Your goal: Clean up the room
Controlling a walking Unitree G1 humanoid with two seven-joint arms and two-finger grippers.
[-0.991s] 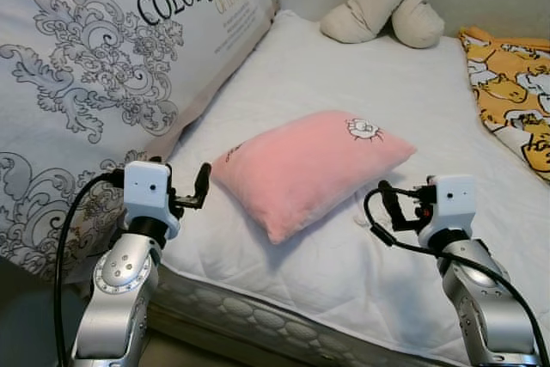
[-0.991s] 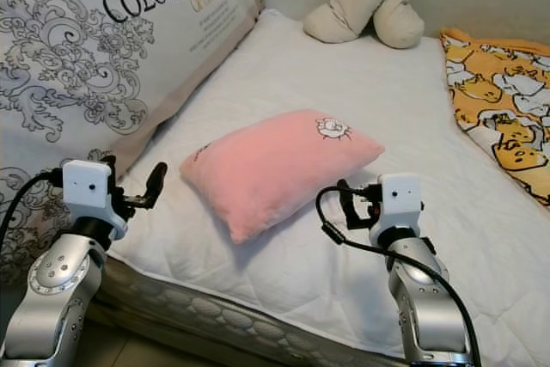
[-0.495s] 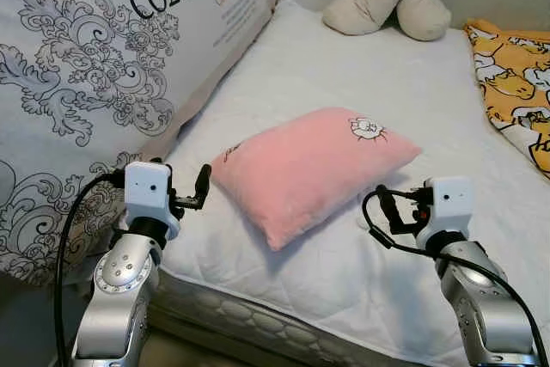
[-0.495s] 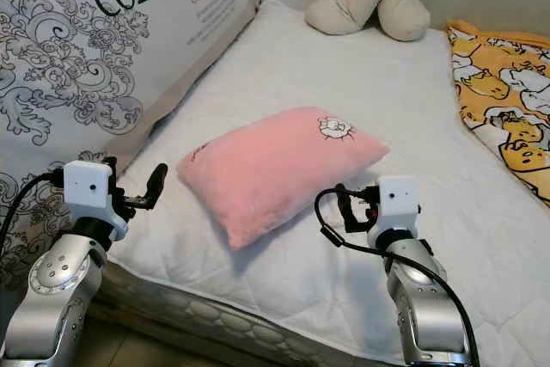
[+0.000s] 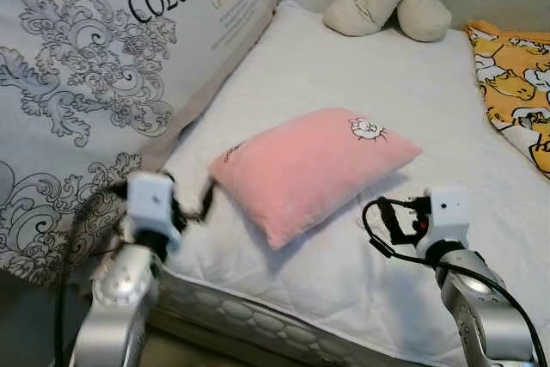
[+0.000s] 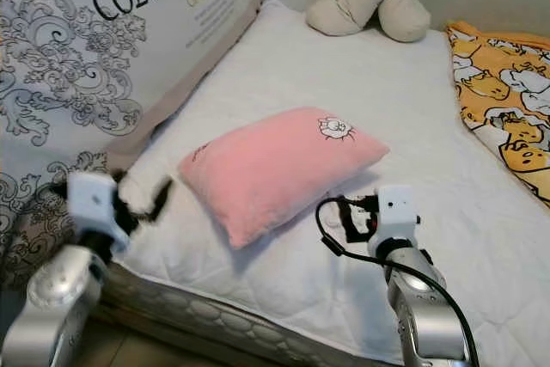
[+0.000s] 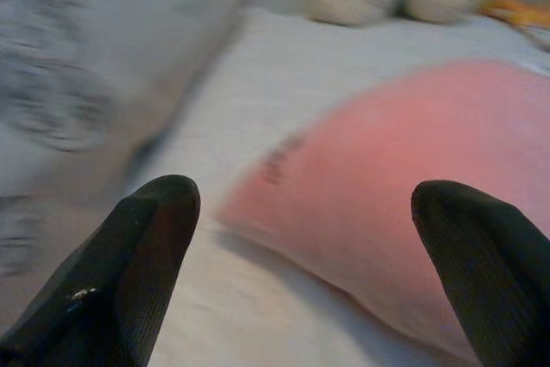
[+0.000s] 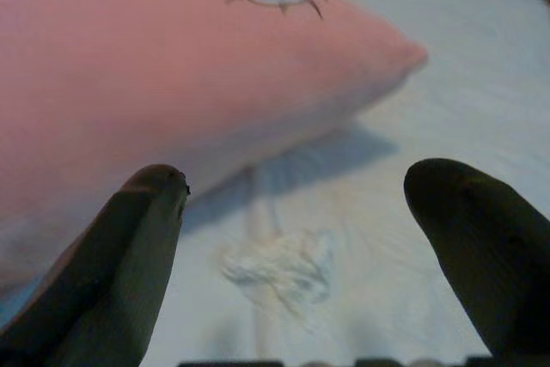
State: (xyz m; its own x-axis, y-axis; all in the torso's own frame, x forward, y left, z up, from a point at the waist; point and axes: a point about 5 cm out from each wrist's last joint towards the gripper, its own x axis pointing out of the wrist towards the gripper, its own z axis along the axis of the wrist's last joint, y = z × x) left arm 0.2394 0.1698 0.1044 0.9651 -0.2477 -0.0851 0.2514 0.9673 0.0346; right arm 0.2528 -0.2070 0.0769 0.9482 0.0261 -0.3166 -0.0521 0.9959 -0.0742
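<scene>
Now we hold both hands, left hand and right hand, open beside the plush pink rectangular pillow on the white quilted bed.

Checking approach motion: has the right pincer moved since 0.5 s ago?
Yes. The right pincer has dropped lower and edged toward the pink pillow, which sits at the same spot on the white mattress. Its fingers are open.
</scene>
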